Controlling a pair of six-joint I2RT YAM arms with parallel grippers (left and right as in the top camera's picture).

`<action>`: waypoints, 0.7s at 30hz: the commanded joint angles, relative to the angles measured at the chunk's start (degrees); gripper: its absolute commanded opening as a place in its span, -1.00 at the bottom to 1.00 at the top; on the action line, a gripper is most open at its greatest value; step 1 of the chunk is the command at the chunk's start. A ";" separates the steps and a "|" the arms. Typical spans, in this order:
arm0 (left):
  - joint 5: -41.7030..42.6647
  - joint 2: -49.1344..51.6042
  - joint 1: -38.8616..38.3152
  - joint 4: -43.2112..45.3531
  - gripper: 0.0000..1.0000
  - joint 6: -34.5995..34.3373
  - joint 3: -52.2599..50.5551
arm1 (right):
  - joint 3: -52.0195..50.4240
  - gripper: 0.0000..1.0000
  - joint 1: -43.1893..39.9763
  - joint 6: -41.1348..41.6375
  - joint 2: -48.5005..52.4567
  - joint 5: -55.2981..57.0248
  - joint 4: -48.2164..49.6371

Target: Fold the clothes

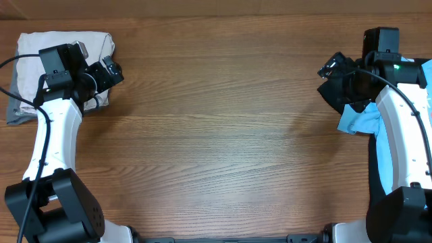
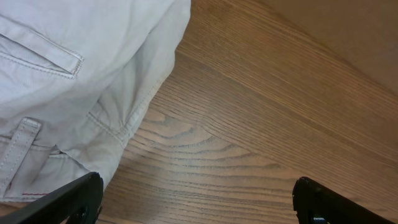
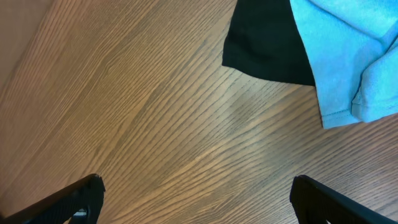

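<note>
Both pairs, the left fingers [image 2: 62, 202] and the right fingers [image 3: 68, 199], gaped wide, holding nothing. The beige trousers [image 1: 34, 47] lay in a compact pile on the table [image 1: 216, 135], upper left of the frame, by the left fingers.

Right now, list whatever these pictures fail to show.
Trousers: overhead, left arm covers the middle; left wrist shows one corner only.
Grey cloth beneath: overhead, mostly under the trousers.
Blue shirt: overhead, partly hidden by right arm, cut by the edge.
Dark cloth: right wrist, cut by the top edge.
</note>
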 commanded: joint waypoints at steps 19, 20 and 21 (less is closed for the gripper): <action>-0.44 0.09 -0.11 0.02 0.99 1.46 0.09 | 0.07 1.00 14.10 -0.24 -37.88 14.25 1.95; -0.44 0.09 -0.11 0.02 0.99 1.46 0.09 | -0.15 1.00 15.67 -0.26 -40.50 16.02 1.97; -0.44 0.09 -0.11 0.02 1.00 1.46 0.09 | -0.44 1.00 16.98 -0.24 -43.30 17.11 1.90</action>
